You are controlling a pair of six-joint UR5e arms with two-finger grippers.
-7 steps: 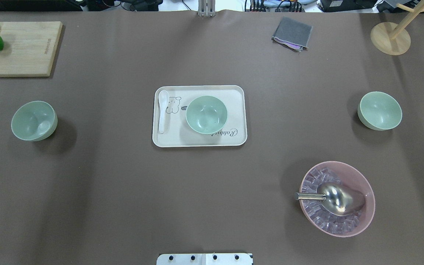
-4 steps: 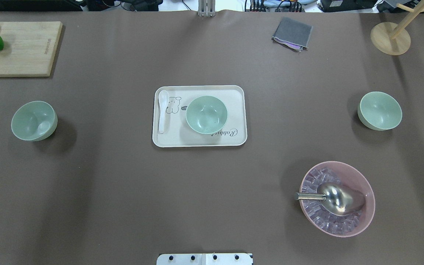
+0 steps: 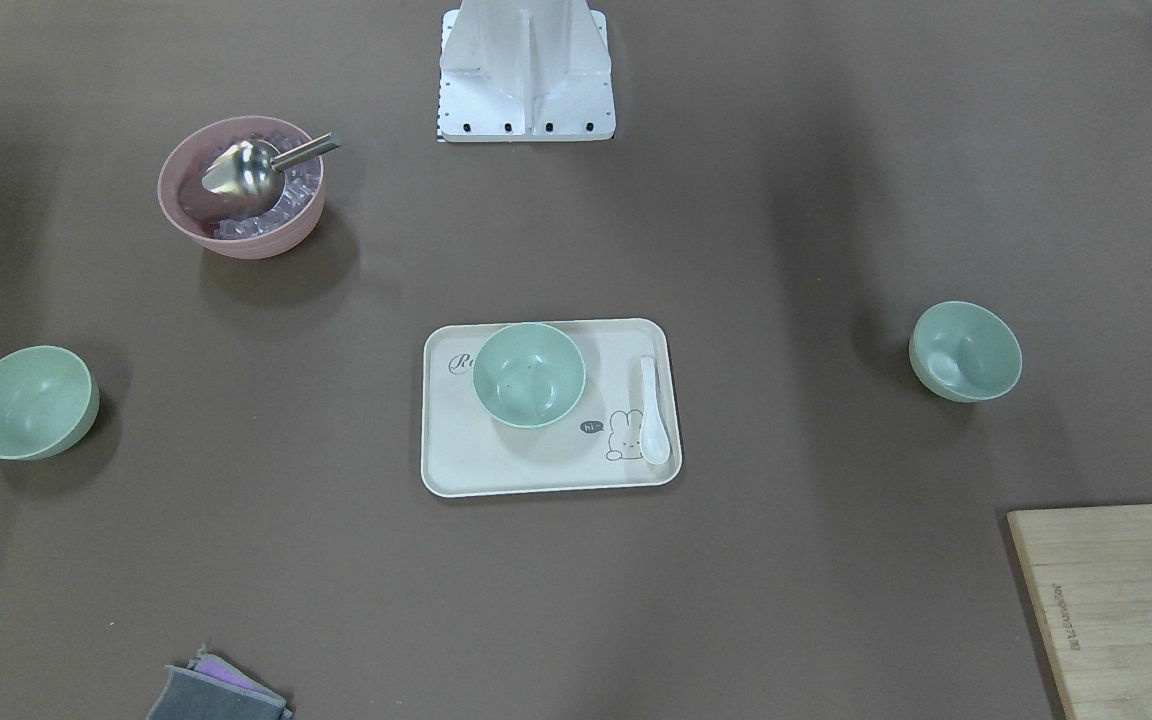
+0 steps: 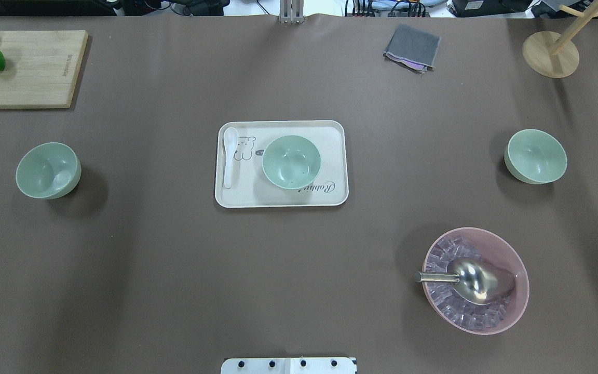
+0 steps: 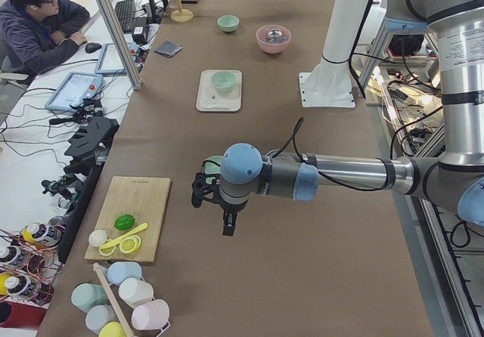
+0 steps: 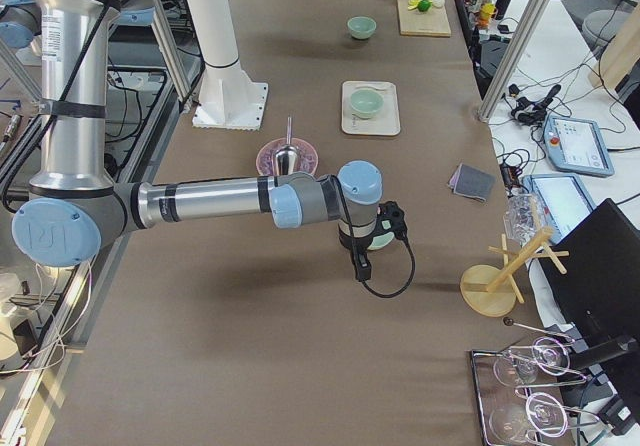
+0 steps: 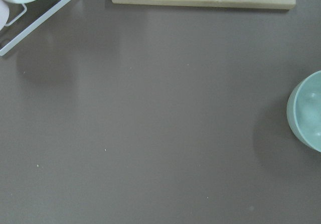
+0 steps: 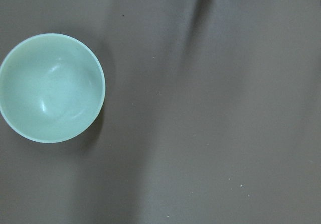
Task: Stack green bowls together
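Three pale green bowls stand apart, upright and empty. One green bowl (image 4: 291,161) sits on the cream tray (image 4: 330,130) at the table's middle. A second green bowl (image 4: 48,171) is at the left and shows at the right edge of the left wrist view (image 7: 308,111). A third green bowl (image 4: 536,156) is at the right and shows in the right wrist view (image 8: 51,87). My left gripper (image 5: 200,191) hangs to the left of the left bowl and my right gripper (image 6: 391,222) to the right of the right bowl. Both show only in side views, so I cannot tell whether they are open or shut.
A pink bowl (image 4: 512,249) with ice and a metal scoop (image 4: 473,280) stands front right. A white spoon (image 4: 229,156) lies on the tray. A wooden cutting board (image 4: 34,67) with fruit is back left, a grey cloth (image 4: 412,47) and a wooden stand (image 4: 551,54) back right.
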